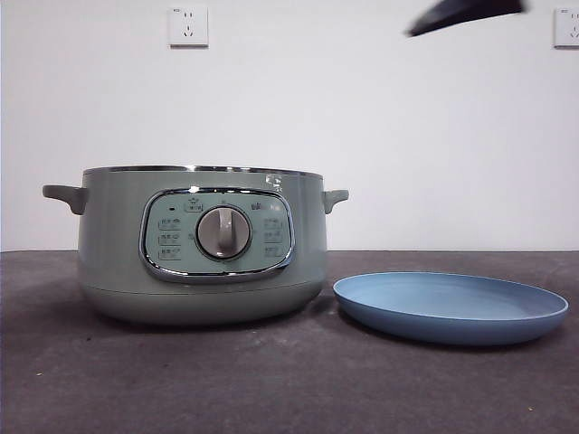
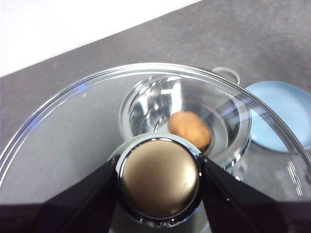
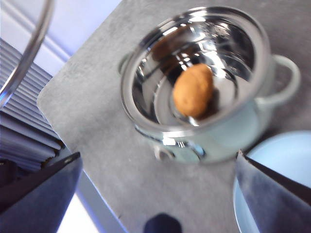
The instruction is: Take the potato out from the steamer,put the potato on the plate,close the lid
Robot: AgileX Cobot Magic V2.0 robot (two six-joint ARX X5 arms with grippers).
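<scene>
Steamer point(image 1: 199, 244): stands open on the dark table point(image 1: 271, 389), control panel and silver dial point(image 1: 223, 232) facing the front camera.
Potato point(image 3: 193, 90): lies inside the steamer's shiny bowl, seen from above in both wrist views, its skin orange-brown.
Plate point(image 1: 450, 307): sits on the table just beside the steamer, bare.
Lid point(image 2: 58, 141): held aloft above the steamer, its clear glass letting the potato show through; its rim also crosses a corner of the right wrist view.
Left gripper point(image 2: 159, 177): both jaws clamped against the lid's knob point(image 2: 159, 177), one on each side.
Right gripper point(image 3: 160, 194): poised high over the steamer, jaws spread wide, nothing between them.
Front view: a single dark arm tip point(image 1: 463, 14) shows at the top edge.
</scene>
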